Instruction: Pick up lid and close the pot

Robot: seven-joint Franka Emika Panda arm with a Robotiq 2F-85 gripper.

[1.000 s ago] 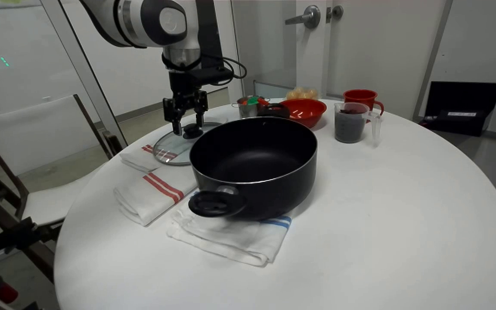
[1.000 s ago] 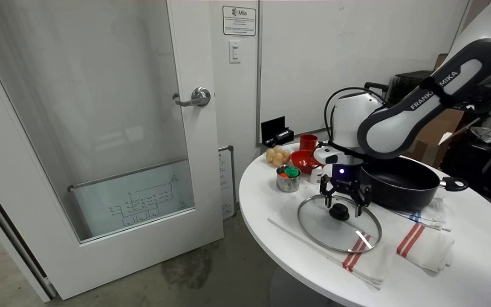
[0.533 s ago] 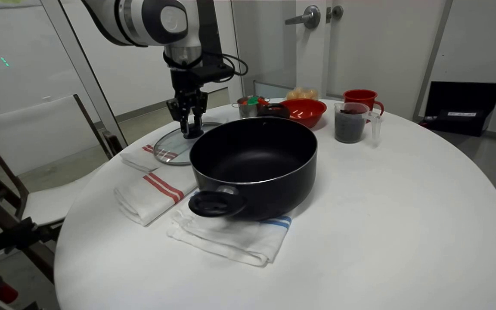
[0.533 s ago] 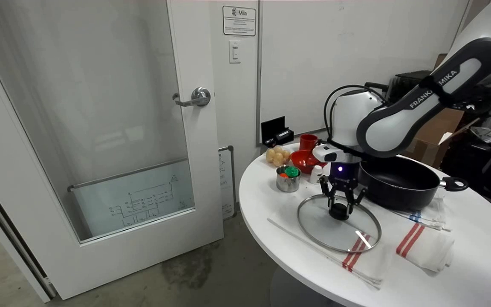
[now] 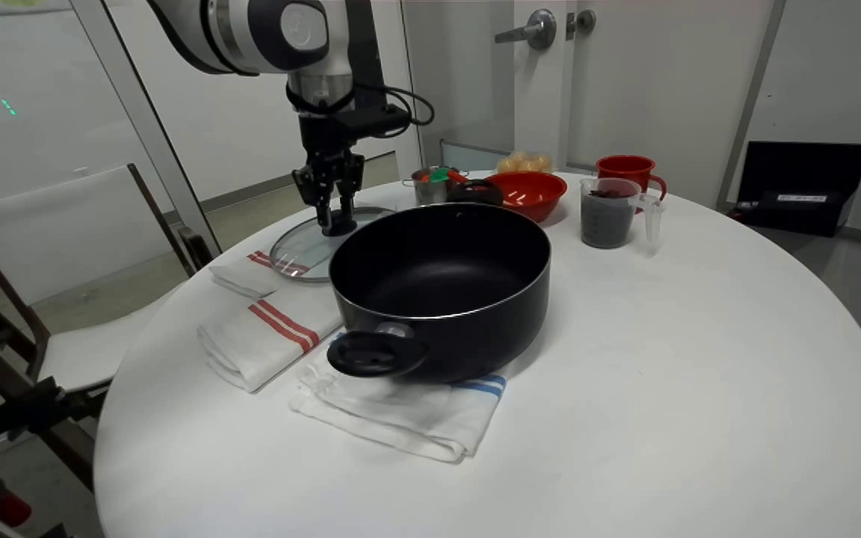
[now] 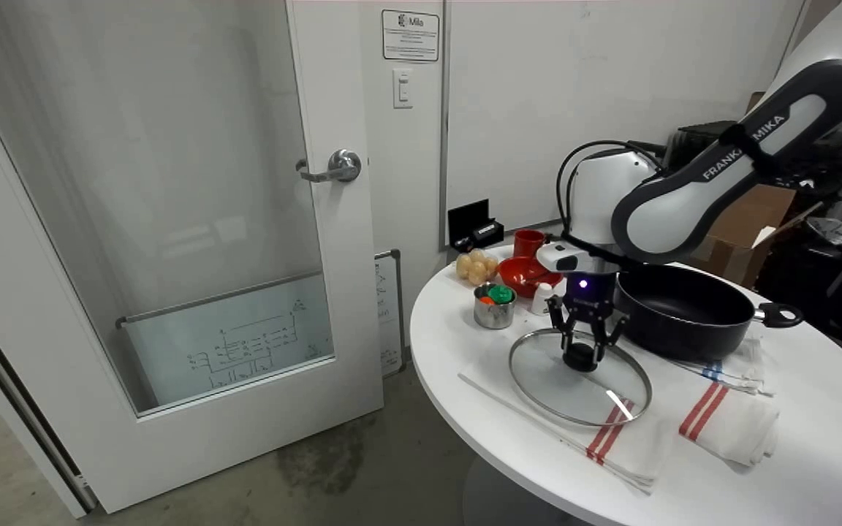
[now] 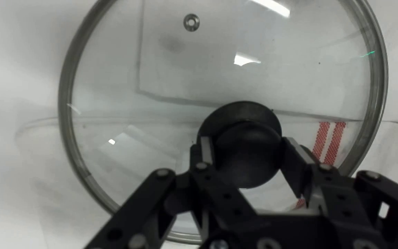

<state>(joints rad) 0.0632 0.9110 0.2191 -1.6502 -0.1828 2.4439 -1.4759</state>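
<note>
At the lower centre of the wrist view, the black two-fingered tool (image 7: pixel 247 152) is drawn in to the width of the small black round knob (image 7: pixel 244 112), a finger (image 7: pixel 294 169) against each side of it. The knob tops the round clear glass lid (image 6: pixel 571 391) with a metal rim, which is over part of a folded white cloth with red stripes (image 6: pixel 640 449); whether the two touch cannot be told. In an exterior view, the large black straight-sided pot (image 5: pixel 445 295) stands upright at mid-frame, partly on a folded white cloth with blue stripes (image 5: pixel 400 418), its rim hiding part of the lid. A second red-striped white cloth (image 5: pixel 270 336) lies to its left. Toward the upper centre are a small steel pot (image 5: pixel 429 196) of green and orange pieces and a shiny red bowl (image 5: pixel 542 209); farther right, a clear measuring cup (image 5: pixel 606 217) and a red mug (image 5: pixel 625 168), all on the round white bench (image 5: pixel 699 373). The white arm (image 6: pixel 721 172) reads "FRANK" and "MIKA" either side of a black band; at top centre, a wall sign (image 6: pixel 411 35) reads "Mila", its smaller lines illegible.
</note>
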